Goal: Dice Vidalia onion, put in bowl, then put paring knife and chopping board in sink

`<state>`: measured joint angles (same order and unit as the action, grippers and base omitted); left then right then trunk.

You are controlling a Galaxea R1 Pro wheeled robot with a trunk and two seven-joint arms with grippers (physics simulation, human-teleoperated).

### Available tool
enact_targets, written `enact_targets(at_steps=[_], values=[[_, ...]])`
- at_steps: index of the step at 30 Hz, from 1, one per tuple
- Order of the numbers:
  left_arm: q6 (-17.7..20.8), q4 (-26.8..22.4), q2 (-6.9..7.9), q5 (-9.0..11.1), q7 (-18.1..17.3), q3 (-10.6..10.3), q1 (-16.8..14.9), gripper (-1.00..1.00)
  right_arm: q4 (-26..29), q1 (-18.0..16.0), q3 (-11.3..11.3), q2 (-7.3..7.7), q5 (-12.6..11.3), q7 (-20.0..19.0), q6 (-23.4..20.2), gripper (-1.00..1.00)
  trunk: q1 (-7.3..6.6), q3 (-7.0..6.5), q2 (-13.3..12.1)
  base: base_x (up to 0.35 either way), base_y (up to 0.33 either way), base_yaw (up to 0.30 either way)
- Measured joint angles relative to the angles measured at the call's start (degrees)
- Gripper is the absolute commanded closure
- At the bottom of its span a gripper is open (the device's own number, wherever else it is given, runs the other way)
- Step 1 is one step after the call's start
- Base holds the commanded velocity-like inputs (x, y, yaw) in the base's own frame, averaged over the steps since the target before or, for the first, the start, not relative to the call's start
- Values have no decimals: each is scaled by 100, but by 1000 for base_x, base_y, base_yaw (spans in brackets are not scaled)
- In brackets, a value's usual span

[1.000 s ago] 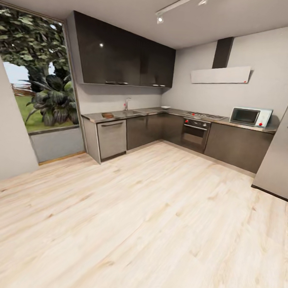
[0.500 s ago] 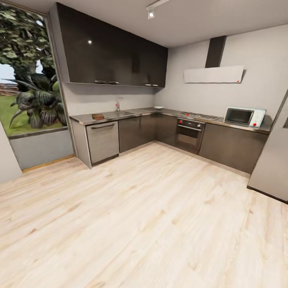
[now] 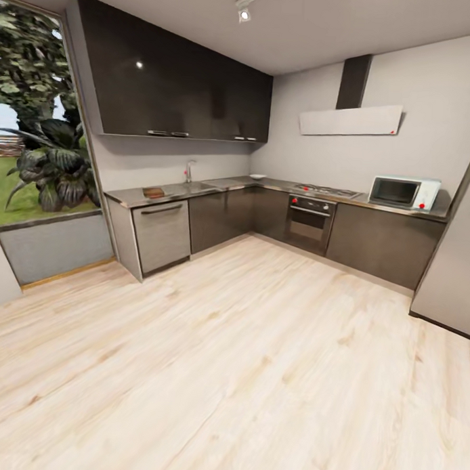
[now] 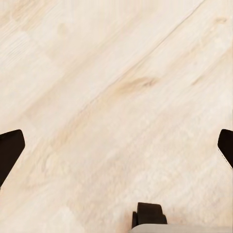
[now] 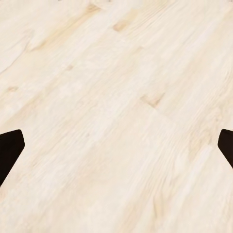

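- Head view: L-shaped kitchen across a pale wood-plank floor [image 3: 244, 371]; the robot stands well apart from it, so I judge this the approach leg, before any handling step.
- Grey glossy steel-look countertop [image 3: 230, 184] runs along the far walls, at about 12 o'clock from the camera.
- One rectangular brown wooden chopping board [image 3: 154, 192] lies on that worktop toward its window end, at about 11 o'clock.
- One grey steel sink [image 3: 196, 186] with a curved chrome tap [image 3: 188, 170] sits just beyond the board along the counter.
- One shallow white bowl [image 3: 257, 176] rests on the worktop near the corner, at 12 o'clock.
- Vidalia onion and paring knife: too small or hidden at this range; cannot tell where they lie.
- Also counted: one oven [image 3: 308, 224], one white microwave [image 3: 404, 192] at 1 o'clock, one wall hood [image 3: 350, 120], one large window [image 3: 35, 126] at 10 o'clock.
- Left wrist view: left gripper [image 4: 116, 150] faces bare floorboards, its two dark fingertips [image 4: 9, 148] spread wide at the frame's edges, nothing between them.
- Right wrist view: right gripper [image 5: 116, 148] likewise spread wide over floorboards, carrying nothing.
- Next move, as I judge it: drive on toward the sink end of the counter, stop within arm's reach, then look into the basin for the onion.
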<state>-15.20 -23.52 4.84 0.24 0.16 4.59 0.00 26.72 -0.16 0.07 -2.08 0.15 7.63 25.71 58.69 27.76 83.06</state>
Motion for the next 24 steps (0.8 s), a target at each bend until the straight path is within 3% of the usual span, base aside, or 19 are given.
enact_targets(at_steps=[24], values=[[-4,0,0,0,0,-2,0,-100,0,0,0,2,0,0,0,-100,0,0,0,324,0,0]])
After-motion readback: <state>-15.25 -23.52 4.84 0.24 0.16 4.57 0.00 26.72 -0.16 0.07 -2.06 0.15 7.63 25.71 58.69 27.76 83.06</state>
